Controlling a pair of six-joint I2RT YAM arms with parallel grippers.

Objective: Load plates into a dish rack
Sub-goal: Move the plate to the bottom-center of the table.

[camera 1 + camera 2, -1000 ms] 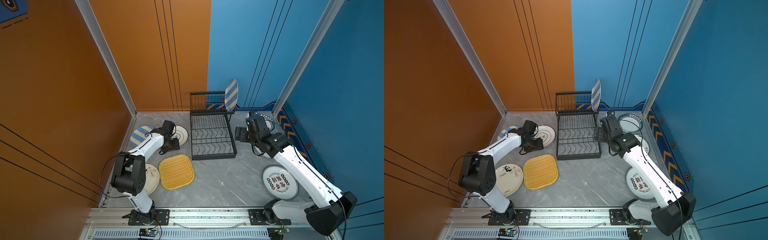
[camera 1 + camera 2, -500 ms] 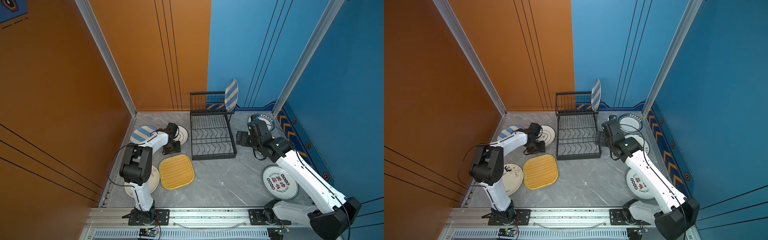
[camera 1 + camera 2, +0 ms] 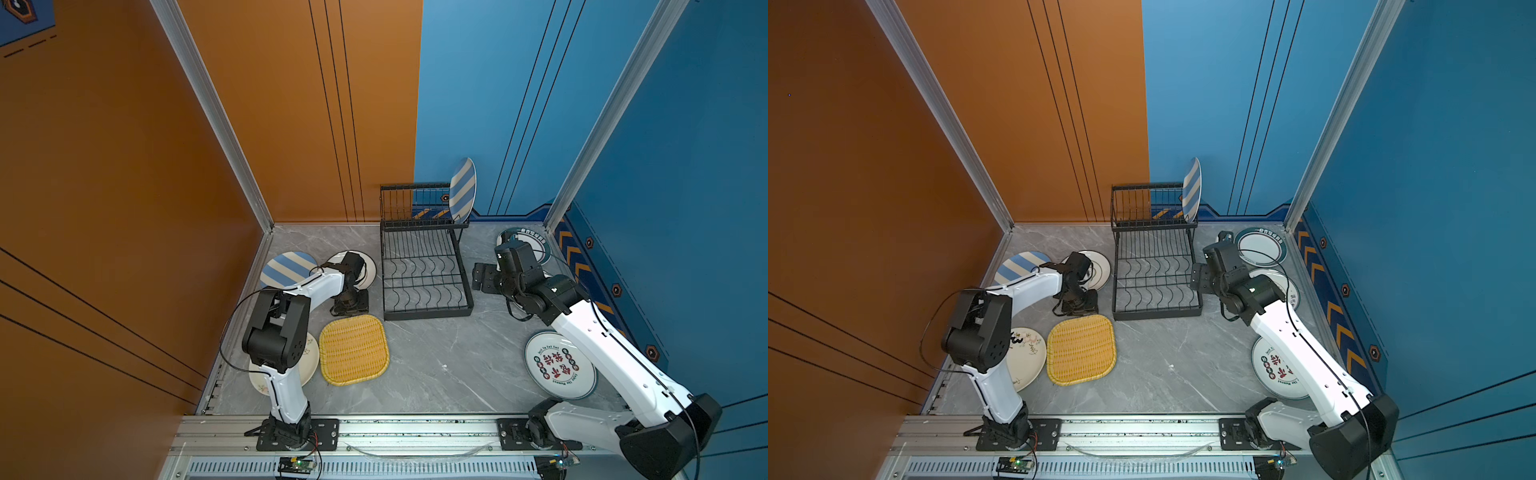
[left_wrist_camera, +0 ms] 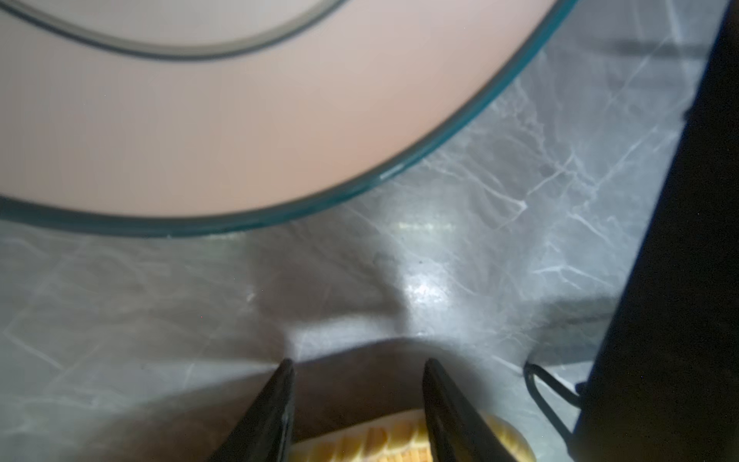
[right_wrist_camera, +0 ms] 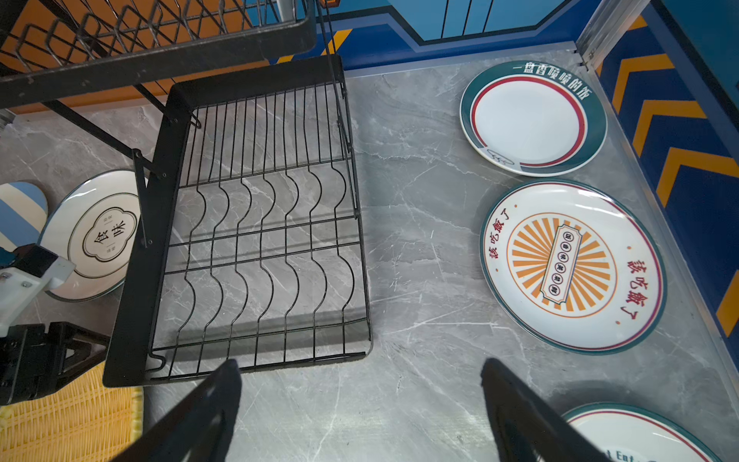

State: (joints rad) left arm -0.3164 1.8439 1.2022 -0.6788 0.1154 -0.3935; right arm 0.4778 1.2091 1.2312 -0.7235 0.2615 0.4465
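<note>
The left tool has come down beside the yellow woven plate, half-open and empty, probably to pick it up; the right tool hangs wide open.

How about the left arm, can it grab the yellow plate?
Probably yes. The yellow plate lies flat just by its fingers, which are apart, with nothing in between. Its low edge may be tricky to pinch.

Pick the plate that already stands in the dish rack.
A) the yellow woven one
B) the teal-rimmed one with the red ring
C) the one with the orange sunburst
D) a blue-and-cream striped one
D: a blue-and-cream striped plate stands on edge in the upper tier of the dish rack; the lower tier holds no plate.
</note>
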